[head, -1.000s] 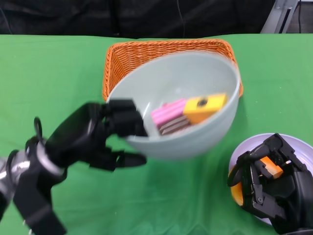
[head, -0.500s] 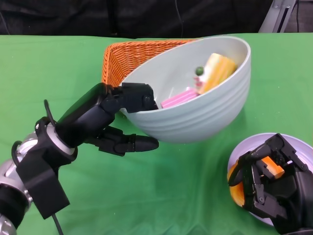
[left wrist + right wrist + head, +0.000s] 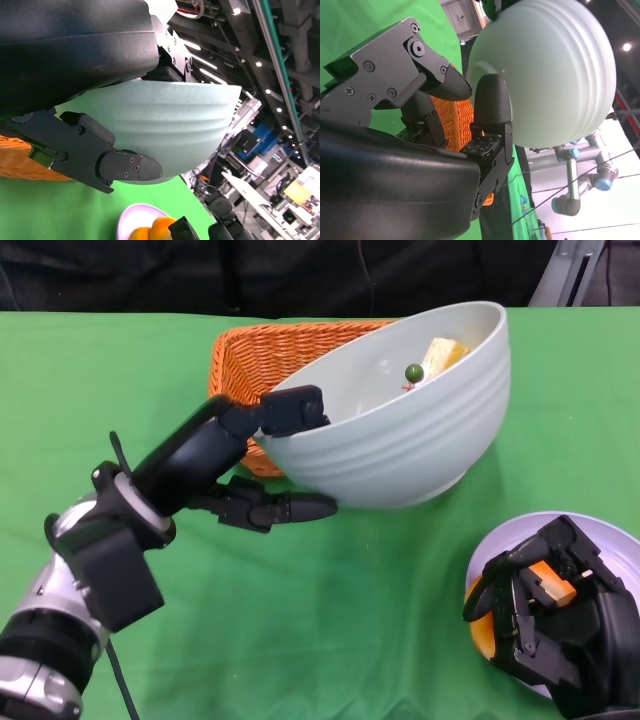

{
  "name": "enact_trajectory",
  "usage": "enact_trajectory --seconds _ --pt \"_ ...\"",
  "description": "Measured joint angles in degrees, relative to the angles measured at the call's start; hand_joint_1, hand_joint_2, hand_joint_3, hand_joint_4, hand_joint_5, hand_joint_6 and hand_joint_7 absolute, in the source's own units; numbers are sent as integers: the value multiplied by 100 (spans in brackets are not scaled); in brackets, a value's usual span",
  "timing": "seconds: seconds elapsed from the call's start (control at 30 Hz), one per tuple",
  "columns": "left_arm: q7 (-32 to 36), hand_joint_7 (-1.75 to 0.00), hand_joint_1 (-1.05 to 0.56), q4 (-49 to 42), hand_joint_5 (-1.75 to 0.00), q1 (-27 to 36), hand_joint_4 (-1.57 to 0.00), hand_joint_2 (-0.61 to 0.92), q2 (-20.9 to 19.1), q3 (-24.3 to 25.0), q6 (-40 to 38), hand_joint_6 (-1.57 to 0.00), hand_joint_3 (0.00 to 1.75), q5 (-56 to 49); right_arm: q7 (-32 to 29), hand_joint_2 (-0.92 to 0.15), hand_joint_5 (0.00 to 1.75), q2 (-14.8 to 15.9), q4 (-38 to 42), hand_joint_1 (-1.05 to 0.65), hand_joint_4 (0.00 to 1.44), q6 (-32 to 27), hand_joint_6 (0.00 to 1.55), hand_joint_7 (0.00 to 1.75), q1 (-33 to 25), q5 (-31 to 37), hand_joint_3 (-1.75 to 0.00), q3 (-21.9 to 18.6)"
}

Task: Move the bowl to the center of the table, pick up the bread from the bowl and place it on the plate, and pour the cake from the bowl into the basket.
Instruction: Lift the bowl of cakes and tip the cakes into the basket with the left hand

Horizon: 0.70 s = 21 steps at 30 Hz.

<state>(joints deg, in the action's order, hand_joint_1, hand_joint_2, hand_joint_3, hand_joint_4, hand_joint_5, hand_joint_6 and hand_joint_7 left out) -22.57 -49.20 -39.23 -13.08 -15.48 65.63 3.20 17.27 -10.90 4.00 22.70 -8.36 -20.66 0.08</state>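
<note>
Basket behind tilted bowl

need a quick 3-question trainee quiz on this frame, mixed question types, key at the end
1. True or false: the bowl stands flat on the table.
2. Which hand grips the bowl's rim? A) left hand B) right hand C) neither
3. Fill in: behind the tilted bowl stands the orange ____.

Key:
1. False: it is lifted and tipped away from the robot, the cake lying at its far side.
2. A. The right hand rests over the plate with nothing in its fingers.
3. basket
</note>
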Motion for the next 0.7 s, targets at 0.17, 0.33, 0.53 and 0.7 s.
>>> enact_trajectory --seconds 0.17,0.33,0.53,0.7 --pt "9 -148 -17 -299 -175 -352 -62 81 63 234 83 -59 69 -567 -9 -47 175 -24 51 -14 75 32 54 158 53 43 -131 7" --pt "98 -144 -15 -637 -175 -575 -62 75 156 377 183 -62 77 -953 39 -45 175 -42 171 -15 75 113 53 160 109 23 -132 5" --pt "262 -142 -13 -984 -175 -921 -64 74 196 461 197 -62 78 -1298 79 -46 175 -43 204 -15 76 139 52 162 127 -44 -132 2" --pt "507 -141 -13 -1290 -175 -1134 -65 74 238 478 181 -63 77 -1647 55 -46 175 -43 203 -16 76 138 52 164 127 -32 -130 12"
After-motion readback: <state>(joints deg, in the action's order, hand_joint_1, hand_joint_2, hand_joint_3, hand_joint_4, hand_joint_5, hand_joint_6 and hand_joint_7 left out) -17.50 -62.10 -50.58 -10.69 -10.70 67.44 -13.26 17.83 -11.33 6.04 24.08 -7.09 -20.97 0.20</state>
